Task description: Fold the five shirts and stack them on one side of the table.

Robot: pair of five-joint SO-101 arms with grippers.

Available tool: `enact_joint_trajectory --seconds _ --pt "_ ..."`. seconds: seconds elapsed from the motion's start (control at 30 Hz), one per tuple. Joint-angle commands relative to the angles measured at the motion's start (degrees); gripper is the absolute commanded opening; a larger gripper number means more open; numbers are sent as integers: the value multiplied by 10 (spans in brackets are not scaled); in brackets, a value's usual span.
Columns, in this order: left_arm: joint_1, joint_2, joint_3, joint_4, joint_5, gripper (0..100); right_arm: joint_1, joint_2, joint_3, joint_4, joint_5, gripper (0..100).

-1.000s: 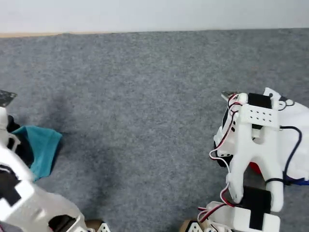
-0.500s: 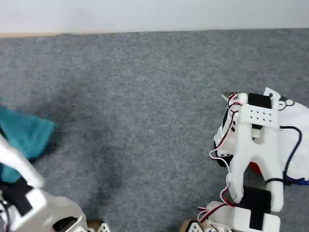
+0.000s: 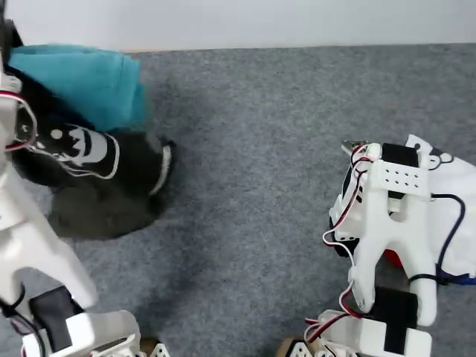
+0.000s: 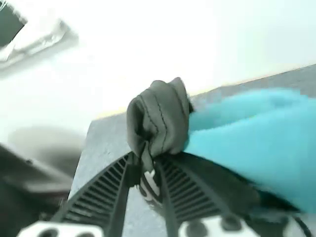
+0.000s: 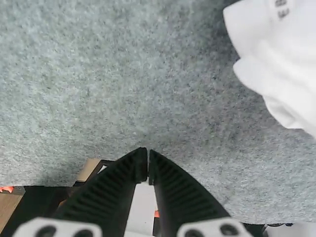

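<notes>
My left gripper point(image 4: 148, 170) is shut on a bunched fold of a dark grey shirt point(image 4: 158, 116), with a teal shirt point(image 4: 252, 140) hanging against it. In the high view the teal shirt point(image 3: 82, 78) is lifted at the far left corner. Below it the dark shirt point(image 3: 100, 178), which has a white print, drapes down beside the left arm point(image 3: 33, 238). My right gripper point(image 5: 148, 163) is shut with nothing in it, low over the grey mat. Its tip point(image 3: 354, 147) lies just beside a crumpled white shirt point(image 3: 454, 190) point(image 5: 279, 64) at the right edge.
Grey felt mat point(image 3: 253, 149) covers the table, with a white wall along the far edge. A bit of red cloth point(image 3: 394, 260) shows under the right arm point(image 3: 390, 223). The arm bases stand at the near edge.
The left arm has swung up toward the far left corner, lifting the teal shirt and pulling the dark printed shirt into view. The right arm has stayed still.
</notes>
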Motion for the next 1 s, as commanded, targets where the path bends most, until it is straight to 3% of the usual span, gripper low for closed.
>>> enact_joint_trajectory --seconds 0.0,0.2,0.33,0.5,0.7,0.97 --pt "-102 -25 82 -71 -5 4 -4 -29 -3 20 -6 10" --pt "-310 -25 271 -222 -105 8 -4 -29 -3 20 -4 10" --pt "-376 -29 322 -316 -151 49 -7 -27 -3 19 -4 10" --pt "-381 -31 287 -275 -146 199 -7 -24 -3 16 -4 10" --pt "-329 -24 284 -176 -135 225 -7 -24 -3 18 -5 10" --pt "-300 71 336 -222 -135 224 -7 -27 -1 20 -5 10"
